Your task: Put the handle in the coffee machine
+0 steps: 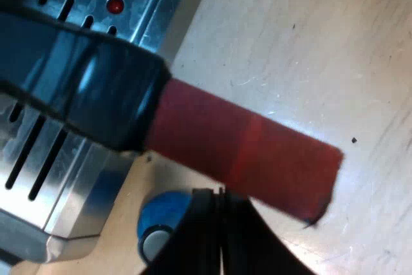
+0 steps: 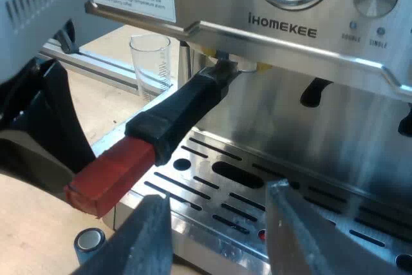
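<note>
Worktop (image 1: 309, 43) of pale wood adjoins the espresso machine (image 2: 283, 30). Holder (image 2: 174, 117) sits at the brew head (image 2: 225, 62) (red end outward). Right hand (image 2: 219, 236) released; left hand (image 1: 222, 230) indeterminate. Locking step; next probably needs a firm twist.

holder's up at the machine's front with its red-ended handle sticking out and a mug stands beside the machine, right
One thing is off: beside the espresso machine stands a clear measuring glass with printed marks, not a mug, as the right wrist view shows. The holder is at the machine's front with its red-ended handle sticking out.
</note>
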